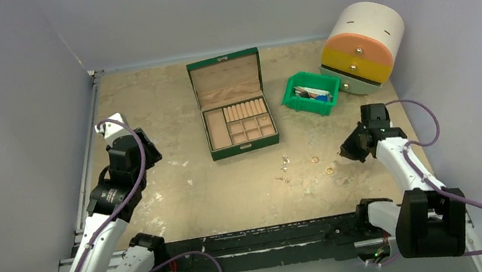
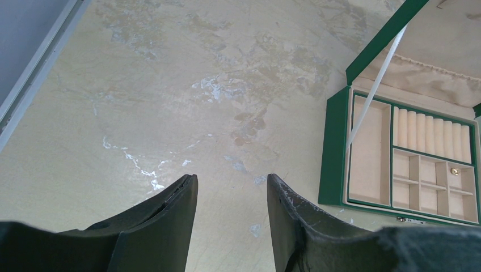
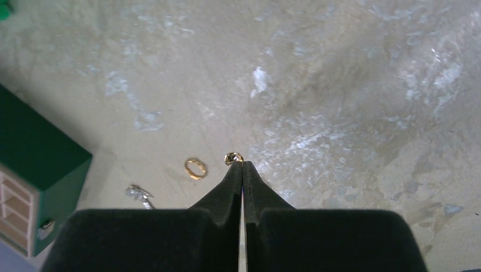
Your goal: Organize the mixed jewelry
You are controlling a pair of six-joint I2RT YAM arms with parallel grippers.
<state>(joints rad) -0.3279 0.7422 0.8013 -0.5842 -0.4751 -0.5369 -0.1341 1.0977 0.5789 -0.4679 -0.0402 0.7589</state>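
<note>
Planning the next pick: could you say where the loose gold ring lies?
Right wrist view: gold ring lies just left of right gripper, near silvery trinket.

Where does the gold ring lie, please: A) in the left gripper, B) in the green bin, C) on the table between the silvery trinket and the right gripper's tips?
C: the gold ring lies on the table, silvery trinket on one side, the shut right gripper on the other.

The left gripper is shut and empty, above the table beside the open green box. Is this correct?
No. The left gripper is open, not shut: the left wrist view shows a wide gap between its fingers. It is empty, above the table beside the open green box.
</note>
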